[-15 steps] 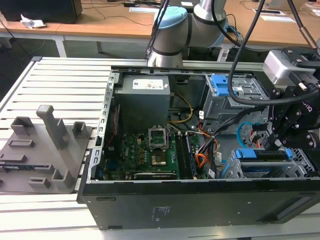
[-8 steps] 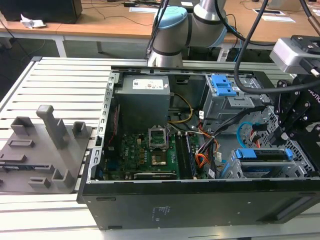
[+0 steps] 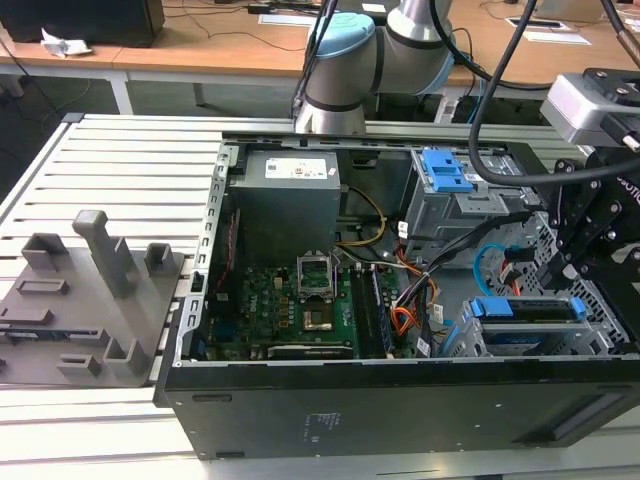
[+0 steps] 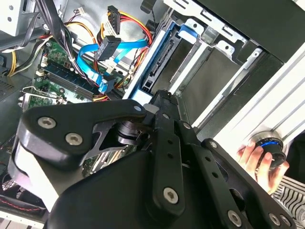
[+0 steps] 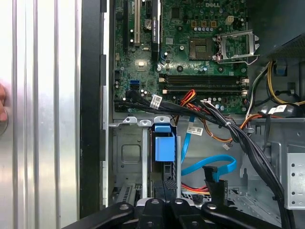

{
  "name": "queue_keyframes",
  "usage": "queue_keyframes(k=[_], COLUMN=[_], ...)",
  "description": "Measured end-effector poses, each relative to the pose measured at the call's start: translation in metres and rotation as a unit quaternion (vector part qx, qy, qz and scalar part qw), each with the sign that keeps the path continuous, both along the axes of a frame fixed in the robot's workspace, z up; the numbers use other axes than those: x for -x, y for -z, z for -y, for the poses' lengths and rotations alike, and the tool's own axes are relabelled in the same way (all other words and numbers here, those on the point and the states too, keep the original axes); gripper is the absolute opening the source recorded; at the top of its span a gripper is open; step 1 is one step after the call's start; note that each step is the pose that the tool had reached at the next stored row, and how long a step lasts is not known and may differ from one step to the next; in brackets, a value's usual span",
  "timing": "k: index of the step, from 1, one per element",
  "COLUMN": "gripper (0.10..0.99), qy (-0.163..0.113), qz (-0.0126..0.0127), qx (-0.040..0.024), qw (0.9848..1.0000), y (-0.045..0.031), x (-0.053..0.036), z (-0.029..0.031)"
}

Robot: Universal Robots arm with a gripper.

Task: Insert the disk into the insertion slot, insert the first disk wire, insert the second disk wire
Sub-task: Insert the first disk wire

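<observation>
Blue-framed silver disk (image 5: pixel 164 148), standing on edge inside low grey insertion slot (image 5: pixel 126 143), near corner of open computer case (image 3: pixel 400 410) at the exterior view's right; black gripper (image 5: pixel 165 205) just above, grip state indeterminable; light-blue second disk wire (image 5: pixel 209 164) looped beside.

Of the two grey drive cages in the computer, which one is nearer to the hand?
The low perforated cage holding the blue-framed disk; the hand hangs right above it. The taller cage with the blue latch stands farther away.
</observation>
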State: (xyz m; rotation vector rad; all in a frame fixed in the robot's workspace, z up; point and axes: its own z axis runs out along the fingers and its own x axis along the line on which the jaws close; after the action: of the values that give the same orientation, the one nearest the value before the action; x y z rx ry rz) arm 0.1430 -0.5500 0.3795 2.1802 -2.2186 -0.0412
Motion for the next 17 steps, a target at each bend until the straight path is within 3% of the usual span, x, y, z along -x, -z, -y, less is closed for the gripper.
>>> queue_keyframes(k=[2,3,4,5,8,17], gripper=[0.235,0.235,0.357,0.42,0.42,0.42], qy=[0.0,0.0,0.0,0.0,0.0,0.0], qz=[0.0,0.0,0.0,0.0,0.0,0.0], qx=[0.0,0.0,0.0,0.0,0.0002,0.0002], qw=[1.0,1.0,1.0,1.0,1.0,1.0], y=[0.0,-0.0001,-0.0002,-0.0002,-0.0005,0.0004], x=[0.0,0.0,0.0,0.0,0.0,-0.0018], z=[0.0,0.0,0.0,0.0,-0.0016,-0.029])
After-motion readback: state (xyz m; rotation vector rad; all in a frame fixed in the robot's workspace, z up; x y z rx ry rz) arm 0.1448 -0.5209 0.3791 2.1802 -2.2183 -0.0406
